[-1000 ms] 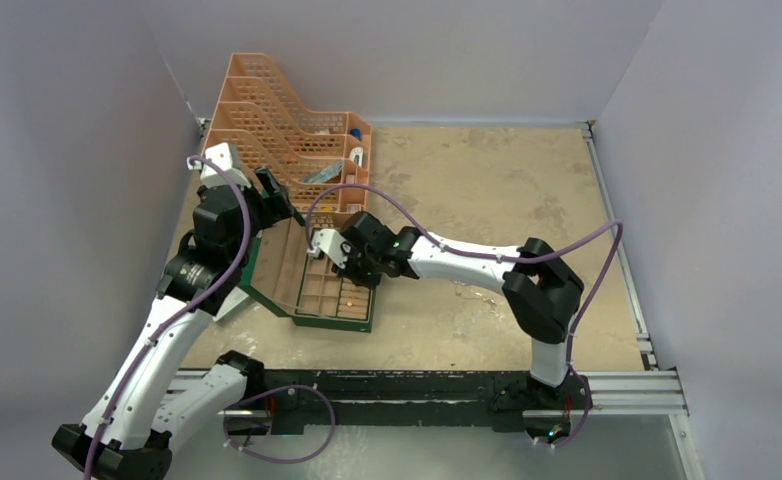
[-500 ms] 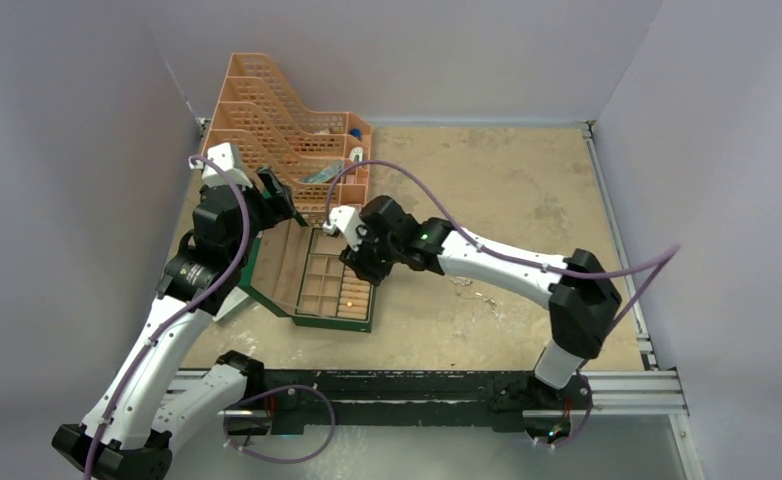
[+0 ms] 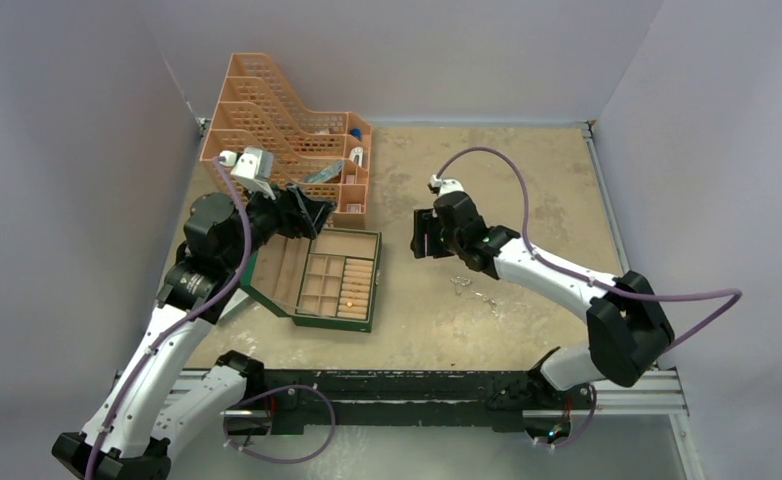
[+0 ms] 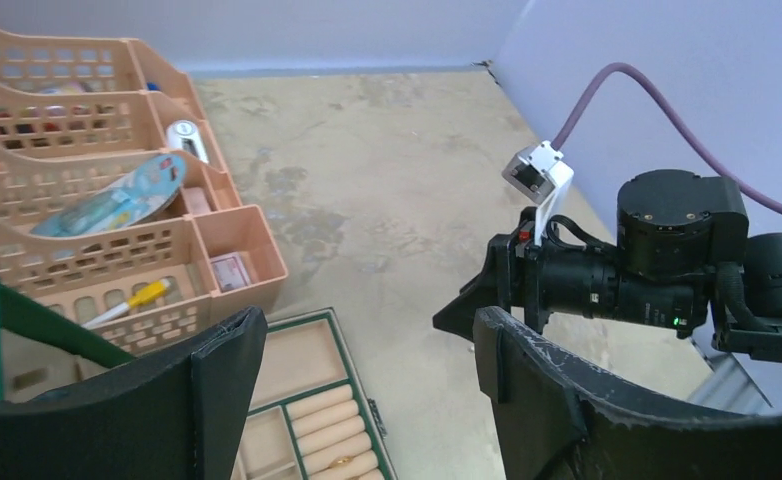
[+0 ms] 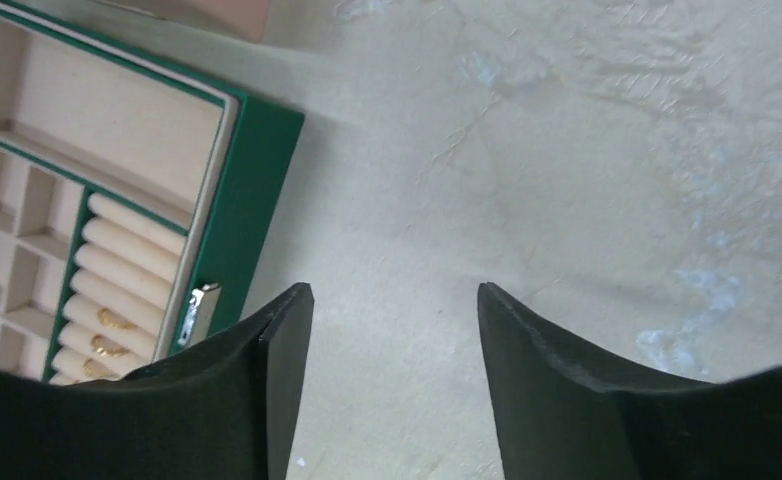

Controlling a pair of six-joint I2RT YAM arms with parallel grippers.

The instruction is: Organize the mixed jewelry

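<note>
Fetch step, likely. Right tool (image 3: 424,232) spread, empty, right of green box (image 3: 333,322); left tool (image 3: 310,212) spread, empty, at box's far edge. Loose jewelry (image 3: 462,285) on surface (image 3: 527,180) right of box; next: lower, pinch one piece.

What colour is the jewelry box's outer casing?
The jewelry box is dark green outside, beige inside; clearest in the right wrist view.
</note>
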